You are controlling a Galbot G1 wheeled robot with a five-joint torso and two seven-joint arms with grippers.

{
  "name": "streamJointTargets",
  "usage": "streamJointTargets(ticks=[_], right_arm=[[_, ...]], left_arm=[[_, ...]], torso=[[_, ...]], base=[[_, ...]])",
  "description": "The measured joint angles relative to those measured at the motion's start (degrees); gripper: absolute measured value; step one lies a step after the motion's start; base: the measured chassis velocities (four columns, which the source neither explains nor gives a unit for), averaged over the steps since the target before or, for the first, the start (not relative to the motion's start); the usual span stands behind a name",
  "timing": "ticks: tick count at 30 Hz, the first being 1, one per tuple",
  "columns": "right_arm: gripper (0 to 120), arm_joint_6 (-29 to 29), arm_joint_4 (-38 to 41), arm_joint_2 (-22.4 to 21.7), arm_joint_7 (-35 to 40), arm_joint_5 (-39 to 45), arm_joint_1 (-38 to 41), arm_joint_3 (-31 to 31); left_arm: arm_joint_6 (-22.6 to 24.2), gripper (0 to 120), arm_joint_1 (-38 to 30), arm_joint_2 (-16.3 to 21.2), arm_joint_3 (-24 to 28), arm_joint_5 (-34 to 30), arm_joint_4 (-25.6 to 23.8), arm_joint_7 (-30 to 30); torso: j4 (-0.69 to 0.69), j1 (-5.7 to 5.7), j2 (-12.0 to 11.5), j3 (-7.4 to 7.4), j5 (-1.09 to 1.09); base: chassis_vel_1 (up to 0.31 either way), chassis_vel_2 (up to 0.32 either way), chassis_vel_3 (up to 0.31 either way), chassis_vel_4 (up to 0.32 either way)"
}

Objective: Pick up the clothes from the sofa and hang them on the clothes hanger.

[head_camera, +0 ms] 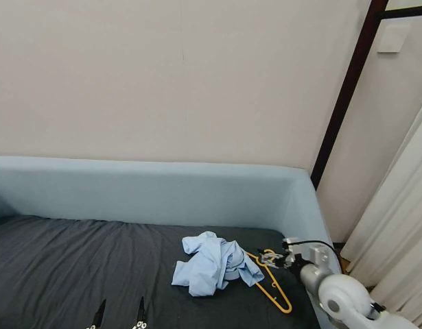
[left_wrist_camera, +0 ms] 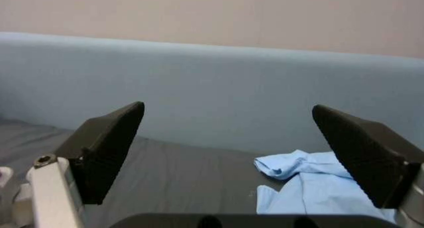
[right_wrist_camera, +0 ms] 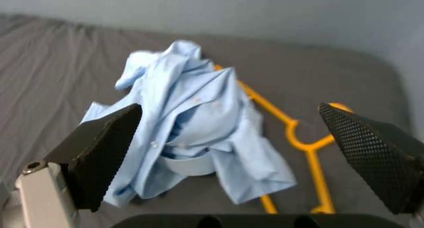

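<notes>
Both my grippers gape empty above the sofa [head_camera: 128,195].
My left gripper [head_camera: 120,317], cut off at the edge, and right gripper [right_wrist_camera: 230,111] hover by the crumpled soft blue shirt [head_camera: 209,264], which half-buries a thin orange hanger [right_wrist_camera: 267,105] on the dark seat.

Black textured jaws, white right arm [head_camera: 340,296]

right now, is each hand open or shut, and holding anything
Left hand: open, empty, high over the sofa.
Right hand: open, empty, above the shirt and hanger.
</notes>
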Motion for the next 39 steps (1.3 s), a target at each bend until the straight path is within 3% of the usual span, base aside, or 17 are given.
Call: streamJointTargets(ticks=[3,6,12,19,24,29,31,33,39], right_arm=[[100,-0.26,-3.17,2.76,0.44,0.09,3.08,-2.75],[100,-0.43,-10.08,8.67,0.81,-0.78,7.01,-6.11],[100,-0.27,-19.44,14.92,0.26,-3.72,9.09,-8.16],[97,0.13,-26.50,18.38,-1.41,-7.68,10.08,-8.64],[85,0.41,-30.40,20.60,-2.36,-8.24,10.76,-7.91],[59,0.81,-32.49,22.19,-3.31,-9.05,10.45,-7.66],[56,0.80,-32.46,22.27,-3.31,-9.06,10.40,-7.67],[45,0.61,-32.29,22.32,-3.32,-9.09,10.38,-7.98],[26,0.66,-32.74,22.38,-3.46,-9.66,10.32,-8.33]], left_arm=[[-0.22,100,0.13,-0.31,-0.08,0.30,0.16,-0.22],[-0.46,100,0.36,-0.95,-0.19,0.67,0.50,-0.45],[-0.58,100,0.37,-1.77,-0.25,0.96,0.83,-0.54],[-0.59,100,0.25,-2.28,-0.32,0.95,1.07,-0.58],[-0.59,100,0.10,-2.56,-0.35,0.91,1.32,-0.62],[-0.58,100,-0.09,-2.86,-0.68,0.71,1.55,-0.82],[-0.59,100,-0.12,-2.86,-0.73,0.66,1.54,-0.86],[-0.56,100,-0.30,-2.82,-0.83,0.62,1.51,-0.97],[-0.46,100,-0.11,-2.65,-0.89,0.59,1.15,-1.06]], torso=[[0.01,0.00,0.00,0.00,0.03],[0.00,0.00,0.00,0.00,0.01],[-0.01,0.00,0.00,-0.01,0.01],[-0.02,0.00,0.00,-0.01,0.01],[0.00,0.00,0.01,-0.01,0.01],[-0.01,0.00,0.01,-0.01,0.02],[-0.01,0.00,0.01,-0.01,0.02],[-0.01,0.00,0.01,-0.01,0.02],[-0.01,-0.01,0.01,-0.01,0.02]], base=[[0.000,0.000,0.000,0.000],[0.000,0.000,0.000,0.000],[0.000,0.000,0.000,0.000],[0.000,0.000,0.000,0.000],[0.000,0.000,0.000,0.000],[0.000,0.000,0.000,0.000],[0.000,0.000,0.000,0.000],[0.000,0.000,0.000,0.000],[0.000,0.000,0.000,0.000]])
